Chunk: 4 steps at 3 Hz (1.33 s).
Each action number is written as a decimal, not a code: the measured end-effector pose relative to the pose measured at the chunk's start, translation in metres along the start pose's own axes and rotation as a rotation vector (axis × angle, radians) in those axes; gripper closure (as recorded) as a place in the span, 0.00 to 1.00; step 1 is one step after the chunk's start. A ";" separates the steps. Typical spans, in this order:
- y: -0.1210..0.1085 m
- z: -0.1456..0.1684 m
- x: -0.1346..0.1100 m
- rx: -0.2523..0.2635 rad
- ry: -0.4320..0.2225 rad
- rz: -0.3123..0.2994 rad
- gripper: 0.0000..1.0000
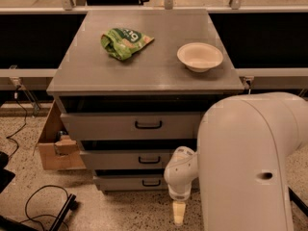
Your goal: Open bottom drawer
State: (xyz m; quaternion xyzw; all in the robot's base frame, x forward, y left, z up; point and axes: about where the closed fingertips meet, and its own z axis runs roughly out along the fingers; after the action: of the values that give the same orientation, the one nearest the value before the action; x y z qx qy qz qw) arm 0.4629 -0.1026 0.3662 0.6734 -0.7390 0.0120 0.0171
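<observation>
The grey cabinet has three drawers. The bottom drawer is the lowest, shallow grey front with a small black loop handle. Its front looks closed, close under the middle drawer. My gripper hangs pointing down at the floor, just right of and slightly below the bottom drawer's handle, in front of the cabinet's lower right part. It holds nothing that I can see. My large white arm covers the cabinet's right side and the drawers' right ends.
A green snack bag and a beige bowl sit on the cabinet top. An open cardboard box stands left of the cabinet. Black cables lie on the speckled floor at lower left.
</observation>
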 end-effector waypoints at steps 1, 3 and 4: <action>-0.002 0.010 0.001 0.006 -0.003 0.008 0.00; -0.009 0.053 0.005 0.069 -0.038 0.017 0.00; -0.022 0.073 0.004 0.118 -0.014 0.014 0.00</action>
State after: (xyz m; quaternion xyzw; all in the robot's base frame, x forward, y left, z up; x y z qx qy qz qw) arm 0.4840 -0.1118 0.2938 0.6682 -0.7417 0.0508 -0.0278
